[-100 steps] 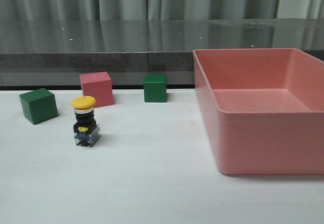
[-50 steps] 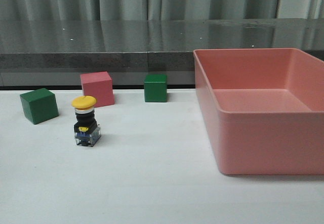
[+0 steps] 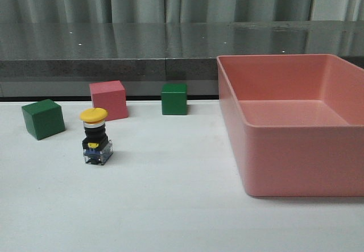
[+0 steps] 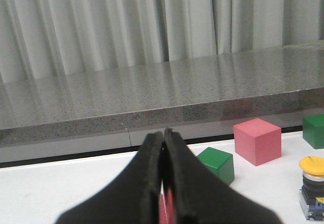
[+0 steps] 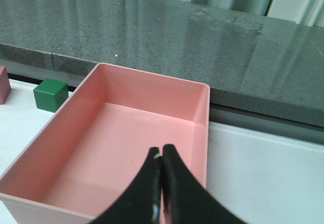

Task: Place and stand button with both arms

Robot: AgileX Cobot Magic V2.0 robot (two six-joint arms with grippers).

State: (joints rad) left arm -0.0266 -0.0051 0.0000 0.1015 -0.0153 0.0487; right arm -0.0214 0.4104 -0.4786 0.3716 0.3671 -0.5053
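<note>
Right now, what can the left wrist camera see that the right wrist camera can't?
Only the left wrist view shows the button standing upright, the whole pink cube, a second green cube and the shut left gripper. Only the right wrist view shows the pink bin, nothing in it, and the shut right gripper. Both show one green cube, the grey ledge and the curtains.

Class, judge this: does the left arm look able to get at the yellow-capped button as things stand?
Probably yes. The button stands upright on open table, apart from the cubes, with nothing between it and the left gripper. That gripper is shut, so it must open first.
</note>
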